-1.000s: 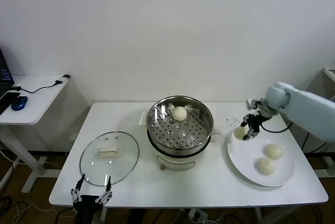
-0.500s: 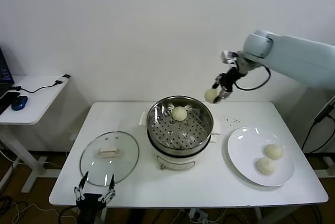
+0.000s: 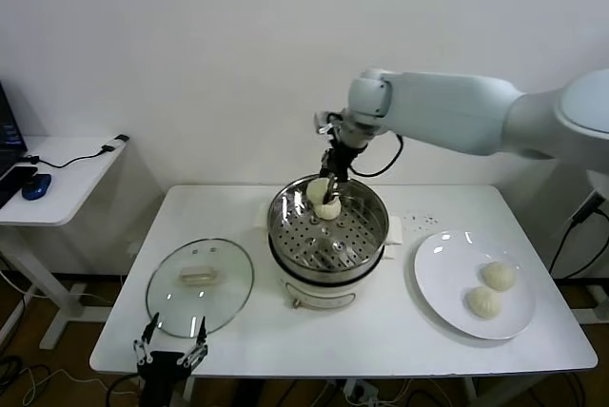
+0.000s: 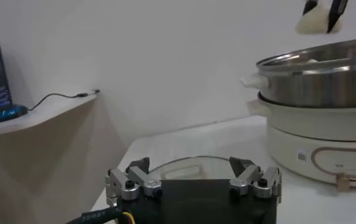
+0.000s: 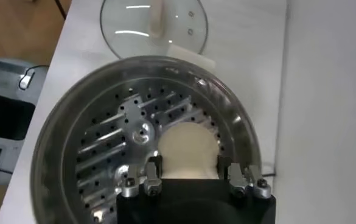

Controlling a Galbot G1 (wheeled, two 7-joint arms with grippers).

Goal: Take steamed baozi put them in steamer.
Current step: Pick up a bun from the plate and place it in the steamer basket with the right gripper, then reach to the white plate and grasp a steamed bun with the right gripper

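Note:
My right gripper (image 3: 326,182) hangs over the back rim of the steel steamer (image 3: 366,236), shut on one baozi (image 3: 317,191). The right wrist view shows that baozi (image 5: 188,146) pinched between the fingers (image 5: 154,165) above the perforated floor of the steamer (image 5: 104,158). A second baozi (image 3: 330,208) lies inside the steamer just below the held one. Two more baozi (image 3: 498,276) (image 3: 483,302) rest on the white plate (image 3: 447,264) to the right. My left gripper (image 3: 171,355) waits open at the table's front left edge, nothing in it (image 4: 193,179).
The glass lid (image 3: 200,279) with its white handle lies flat on the table left of the cooker base (image 3: 328,291). A side table (image 3: 57,174) with a mouse and cable stands at far left. The wall is close behind the steamer.
My right arm lifted a baozi off the plate and swung it left, across the table, to above the steamer's back edge. The left arm stayed put.

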